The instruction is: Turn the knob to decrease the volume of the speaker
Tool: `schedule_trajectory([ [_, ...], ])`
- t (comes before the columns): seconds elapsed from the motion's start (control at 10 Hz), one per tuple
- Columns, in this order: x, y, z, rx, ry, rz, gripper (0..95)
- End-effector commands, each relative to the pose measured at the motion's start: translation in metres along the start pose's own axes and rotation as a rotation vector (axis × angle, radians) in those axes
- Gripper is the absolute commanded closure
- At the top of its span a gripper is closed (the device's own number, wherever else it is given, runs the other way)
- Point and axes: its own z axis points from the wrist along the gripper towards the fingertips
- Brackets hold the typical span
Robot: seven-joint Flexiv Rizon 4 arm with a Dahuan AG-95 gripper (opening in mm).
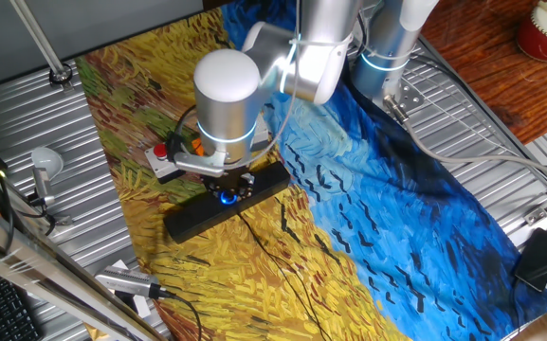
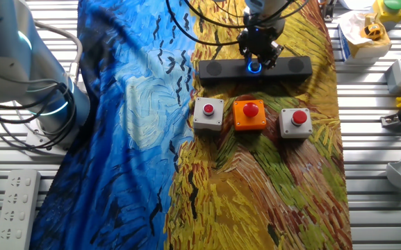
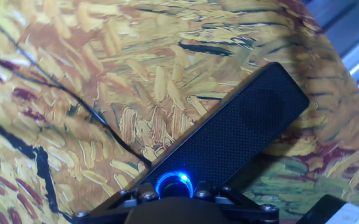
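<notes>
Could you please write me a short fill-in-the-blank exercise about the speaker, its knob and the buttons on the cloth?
1. The ring around the knob glows ____.
2. The gripper sits directly over the ____ of the speaker.
3. Between the two grey button boxes stands a box coloured ____.
4. The number of red push-buttons in that row is ____.

Missing words: blue; middle; orange; three
</notes>
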Motion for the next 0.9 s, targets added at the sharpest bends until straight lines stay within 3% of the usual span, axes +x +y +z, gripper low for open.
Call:
schedule_trajectory([
  [0.1,0.0007,0.0003,-0.0002,-0.015,-0.006,0.025,57.0],
  [0.2,0.0011,0.0001,-0.0004,-0.026,-0.008,0.047,57.0],
  [0.3,0.0012,0.0001,-0.0005,-0.029,-0.011,0.055,76.0],
  [0.5,0.0019,-0.0002,-0.0008,-0.049,-0.017,0.076,76.0],
  [0.9,0.0019,-0.0001,-0.0011,-0.051,-0.014,0.075,76.0],
])
